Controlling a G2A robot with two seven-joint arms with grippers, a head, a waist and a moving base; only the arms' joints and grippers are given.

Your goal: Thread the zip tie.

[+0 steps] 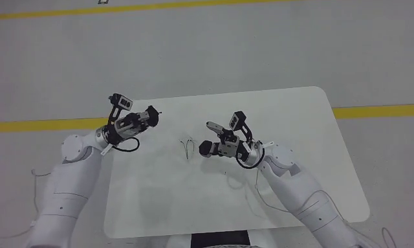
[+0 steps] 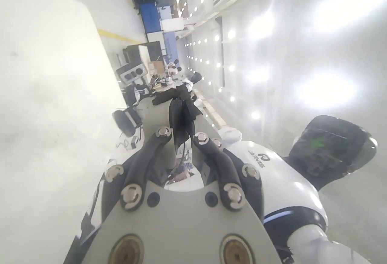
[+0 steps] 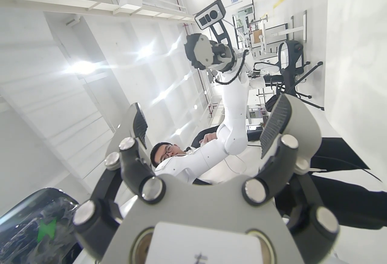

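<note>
Right wrist view: the right gripper has its fingers spread wide, with nothing between them. Left wrist view: the left gripper has its dark pads pressed together; whether anything thin is caught there cannot be told. Top view: both grippers are over the white table, facing one another. The zip tie lies loose on the table between them, nearer the right gripper and touching neither.
</note>
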